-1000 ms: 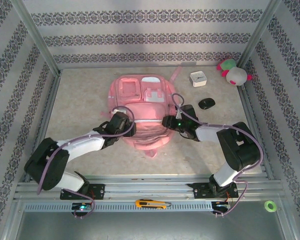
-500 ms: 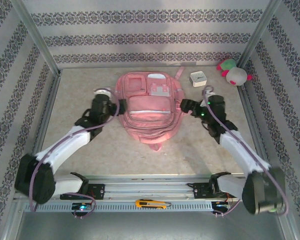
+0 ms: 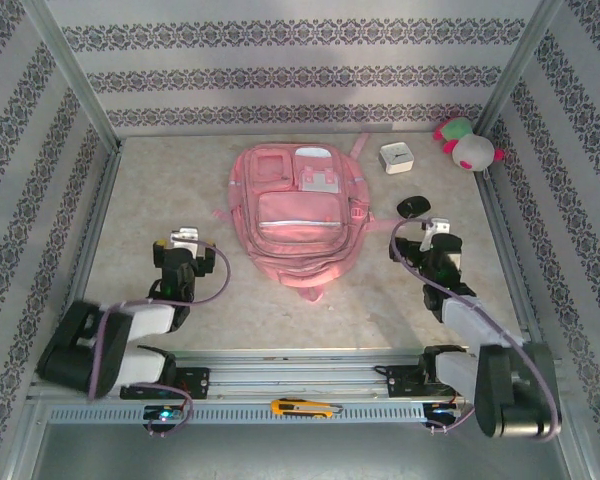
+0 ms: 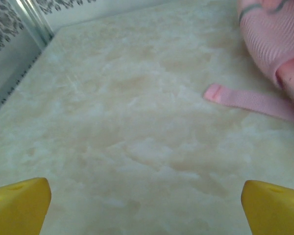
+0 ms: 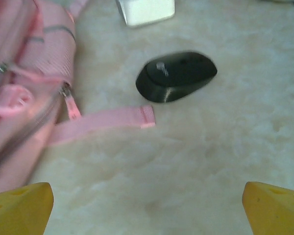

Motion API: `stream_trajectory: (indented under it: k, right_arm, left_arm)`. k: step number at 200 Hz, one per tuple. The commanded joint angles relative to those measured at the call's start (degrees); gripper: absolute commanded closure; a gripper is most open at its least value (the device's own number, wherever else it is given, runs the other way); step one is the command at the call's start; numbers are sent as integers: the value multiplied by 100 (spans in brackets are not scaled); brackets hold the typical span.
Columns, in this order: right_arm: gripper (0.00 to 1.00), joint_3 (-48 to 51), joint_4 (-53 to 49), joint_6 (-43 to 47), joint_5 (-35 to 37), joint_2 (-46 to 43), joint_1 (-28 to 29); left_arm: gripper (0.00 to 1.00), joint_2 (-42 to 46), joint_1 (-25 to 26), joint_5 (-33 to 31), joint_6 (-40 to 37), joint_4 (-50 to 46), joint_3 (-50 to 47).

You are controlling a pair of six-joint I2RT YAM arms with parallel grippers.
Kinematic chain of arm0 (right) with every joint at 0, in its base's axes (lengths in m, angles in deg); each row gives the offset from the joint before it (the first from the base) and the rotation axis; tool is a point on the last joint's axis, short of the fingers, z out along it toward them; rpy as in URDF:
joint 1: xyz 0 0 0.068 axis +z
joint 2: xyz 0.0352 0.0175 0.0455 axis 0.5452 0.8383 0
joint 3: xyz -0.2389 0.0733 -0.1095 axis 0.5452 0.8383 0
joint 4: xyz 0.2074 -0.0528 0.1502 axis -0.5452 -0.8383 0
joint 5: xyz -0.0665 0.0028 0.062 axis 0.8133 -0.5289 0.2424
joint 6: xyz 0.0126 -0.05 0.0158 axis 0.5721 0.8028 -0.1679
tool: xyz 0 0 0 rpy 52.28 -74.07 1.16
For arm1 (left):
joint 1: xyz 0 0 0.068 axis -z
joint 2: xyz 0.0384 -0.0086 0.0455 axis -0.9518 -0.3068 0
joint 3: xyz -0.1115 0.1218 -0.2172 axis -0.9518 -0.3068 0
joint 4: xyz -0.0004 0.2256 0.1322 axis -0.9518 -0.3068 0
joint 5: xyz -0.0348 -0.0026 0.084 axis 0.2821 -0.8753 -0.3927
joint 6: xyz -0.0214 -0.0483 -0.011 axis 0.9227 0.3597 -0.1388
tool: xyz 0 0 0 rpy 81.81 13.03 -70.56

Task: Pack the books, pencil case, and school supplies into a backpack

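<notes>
The pink backpack [image 3: 295,215] lies flat in the middle of the table with its white patches at the far end. My left gripper [image 3: 183,243] is open to its left, apart from it. In the left wrist view the left gripper [image 4: 147,210] has bare table between its yellow fingertips [image 4: 19,205]; a pink strap [image 4: 250,100] lies ahead. My right gripper [image 3: 418,238] is open on the backpack's right. The right wrist view shows the right gripper [image 5: 147,210] holding nothing, with the backpack [image 5: 19,73] and a strap [image 5: 103,122] at left. Books, pencil case and school supplies are out of view.
A black mouse [image 3: 413,207] [image 5: 179,76] lies just beyond the right gripper, with a white box [image 3: 396,158] [image 5: 147,11] behind it. A pink-and-green plush toy [image 3: 467,145] sits in the far right corner. A yellow utility knife [image 3: 305,408] and a green tape roll [image 3: 540,411] lie below the table's near rail.
Both arms have pulled back from the backpack towards the table's sides, and both grippers have opened. The backpack now lies flat and zipped, slightly farther back.
</notes>
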Motion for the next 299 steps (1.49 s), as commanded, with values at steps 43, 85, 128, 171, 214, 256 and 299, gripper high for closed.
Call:
stream_trajectory:
  k: [43,85,128,171,214,256,299]
  right_arm:
    - [2,-502,2526,1086,-238,1658,356]
    - [2,-192,3260,449,25,2075,-89]
    - [2,-439,3249,470,331,2286,25]
    - [2,-447,3236,519,415,2280,78]
    - [2,-464,3213,569,386,2290,113]
    - [2,-491,3157,524,200,2291,34]
    - [2,-491,3157,526,205,2288,34]
  left_arm:
    - [1,-1140,-983,923,586,498,1073]
    - [1,-1136,-1094,1077,682,728,941]
    - [1,-1118,-1092,1170,644,563,1011]
    - [1,-1125,-1088,1202,634,568,1015]
    - [1,-1123,-1085,1239,616,532,1033]
    - [1,-1123,-1093,1257,616,553,1020]
    - [1,-1119,-1089,1199,635,676,949]
